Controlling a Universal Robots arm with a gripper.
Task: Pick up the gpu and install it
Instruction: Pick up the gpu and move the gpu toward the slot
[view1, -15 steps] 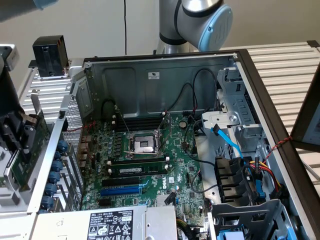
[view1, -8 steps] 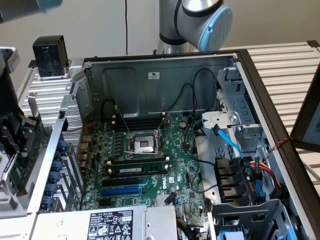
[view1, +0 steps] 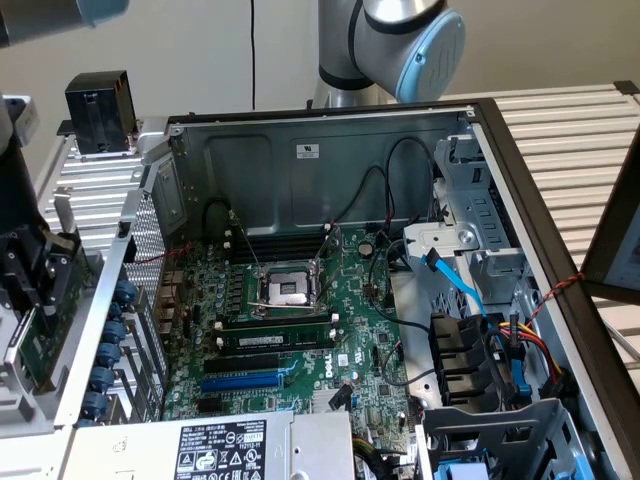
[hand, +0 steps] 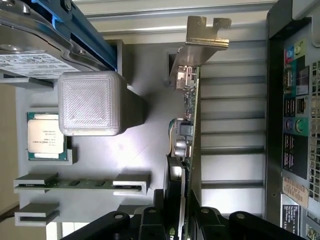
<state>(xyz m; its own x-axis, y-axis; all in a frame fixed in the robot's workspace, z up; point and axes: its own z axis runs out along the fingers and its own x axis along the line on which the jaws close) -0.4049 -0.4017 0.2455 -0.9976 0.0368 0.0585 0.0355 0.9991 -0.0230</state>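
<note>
While you look along the wrist view, your gripper (hand: 177, 220) has its dark fingers (hand: 150, 220) pressed in from both sides on the gpu (hand: 191, 125), pinching the thin green card at one end. You see the card edge-on, with its silvery bracket (hand: 200, 40) at the far end, away from the fingers. The gpu still stands upright in its holder at the edge of the grey tray (hand: 100, 165), on the side nearest the computer case. On the tray, a processor chip (hand: 46, 136) sits in a pocket near one edge, a memory stick (hand: 82, 183) lies in a slot beside it, and a ribbed grey block (hand: 90, 102) stands nearer the middle. In the exterior view you find the gripper (view1: 40, 265) and the green card (view1: 45, 335) outside the case, just off its perforated wall at the exterior view's left. Inside the case (view1: 300, 160) the motherboard (view1: 370, 330) lies flat, with the processor socket (view1: 285, 288) near its centre, a dark memory stick (view1: 275, 340) seated below it and a blue slot (view1: 240, 382) toward the board's near edge with no card in it.
</note>
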